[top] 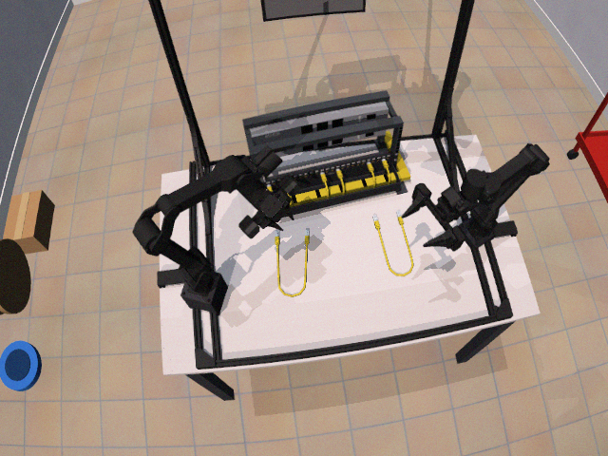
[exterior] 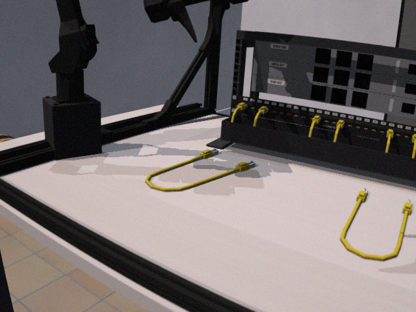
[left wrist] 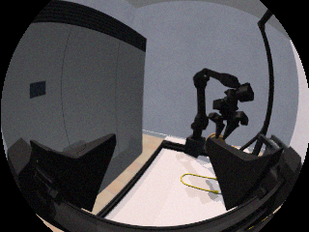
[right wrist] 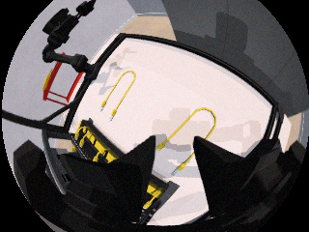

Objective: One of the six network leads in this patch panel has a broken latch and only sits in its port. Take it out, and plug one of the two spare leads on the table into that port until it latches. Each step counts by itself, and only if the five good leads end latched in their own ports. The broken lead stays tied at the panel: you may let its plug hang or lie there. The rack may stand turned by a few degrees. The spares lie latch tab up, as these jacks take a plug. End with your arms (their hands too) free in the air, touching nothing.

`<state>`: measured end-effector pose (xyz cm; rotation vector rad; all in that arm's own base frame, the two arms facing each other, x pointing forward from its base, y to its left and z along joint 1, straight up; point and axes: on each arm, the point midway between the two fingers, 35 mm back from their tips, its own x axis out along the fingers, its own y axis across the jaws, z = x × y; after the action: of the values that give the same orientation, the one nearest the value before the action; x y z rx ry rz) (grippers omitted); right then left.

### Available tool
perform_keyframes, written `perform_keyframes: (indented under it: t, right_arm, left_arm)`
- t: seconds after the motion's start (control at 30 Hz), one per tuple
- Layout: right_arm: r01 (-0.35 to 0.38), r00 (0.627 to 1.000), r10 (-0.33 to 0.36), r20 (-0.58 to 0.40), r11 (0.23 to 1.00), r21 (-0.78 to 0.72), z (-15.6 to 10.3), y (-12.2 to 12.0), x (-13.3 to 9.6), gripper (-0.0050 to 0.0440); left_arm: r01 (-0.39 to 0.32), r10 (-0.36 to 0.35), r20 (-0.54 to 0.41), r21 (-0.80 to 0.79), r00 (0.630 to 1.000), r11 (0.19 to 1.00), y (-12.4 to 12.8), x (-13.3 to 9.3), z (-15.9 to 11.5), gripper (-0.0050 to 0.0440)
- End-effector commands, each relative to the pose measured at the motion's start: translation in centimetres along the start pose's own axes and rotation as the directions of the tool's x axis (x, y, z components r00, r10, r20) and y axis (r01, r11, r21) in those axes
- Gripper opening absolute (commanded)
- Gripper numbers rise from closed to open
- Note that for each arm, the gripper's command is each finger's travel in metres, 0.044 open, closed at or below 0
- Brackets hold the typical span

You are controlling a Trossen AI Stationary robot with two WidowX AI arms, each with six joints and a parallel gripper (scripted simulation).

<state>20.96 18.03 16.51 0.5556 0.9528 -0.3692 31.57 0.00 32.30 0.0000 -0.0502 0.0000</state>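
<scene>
Two yellow, U-shaped spare leads [top: 292, 295] [exterior: 168, 190] [right wrist: 215, 121] lie on the white counter [top: 343, 304] [exterior: 268, 251] [left wrist: 150, 198] [right wrist: 179, 87]. Above, the black right hand [top: 287, 222] [left wrist: 219, 138] [right wrist: 175, 140] hangs partly open, empty; the left hand [top: 414, 230] [left wrist: 162, 141] stands wide. At the black patch panel [top: 343, 199] [exterior: 302, 154], the broken lead, unidentifiable here, likely needs a narrow, straight pull, sparing its neighbours.

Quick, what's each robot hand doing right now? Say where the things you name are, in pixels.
Left gripper [top: 414, 230] [left wrist: 161, 137] [right wrist: 77, 11]: fingers wide open, holding nothing.
Right gripper [top: 286, 223] [exterior: 221, 21] [left wrist: 223, 137] [right wrist: 175, 138]: fingers partly open, holding nothing.
</scene>
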Motion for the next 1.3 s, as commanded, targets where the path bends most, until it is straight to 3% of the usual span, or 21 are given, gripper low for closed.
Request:
perform_keyframes:
  t: [0.0,0.27,0.3,0.83,0.87,1.27]
  right_arm:
    - [-0.002,1.0,0.002,-0.013,1.0,0.015,-0.2,0.4,-0.2,0.0176]
    - [-0.002,1.0,0.002,-0.013,1.0,0.015,-0.2,0.4,-0.2,0.0176]
    - [0.085,0.975,-0.058,-0.213,0.989,0.12,-5.1,1.3,0.9,0.0176]
    - [0.085,0.975,-0.058,-0.213,0.989,0.12,-5.1,1.3,0.9,0.0176]
    - [0.189,0.908,-0.092,-0.409,0.96,0.205,-9.9,2.3,2.0,0.0176]
    - [0.189,0.908,-0.092,-0.409,0.96,0.205,-9.9,2.3,2.0,0.0176]
  left_arm:
    - [0.0,0.0,0.0,0.0,1.0,1.0,0.0,0.0,0.0,0.044]
    - [0.0,0.0,0.0,0.0,1.0,1.0,0.0,0.0,0.0,0.044]
    - [0.0,0.0,0.0,0.0,1.0,1.0,0.0,0.0,0.0,0.044]
    - [0.0,0.0,0.0,0.0,1.0,1.0,0.0,0.0,0.0,0.044]
    - [0.0,0.0,0.0,0.0,1.0,1.0,0.0,0.0,0.0,0.044]
    - [0.0,0.0,0.0,0.0,1.0,1.0,0.0,0.0,0.0,0.044]
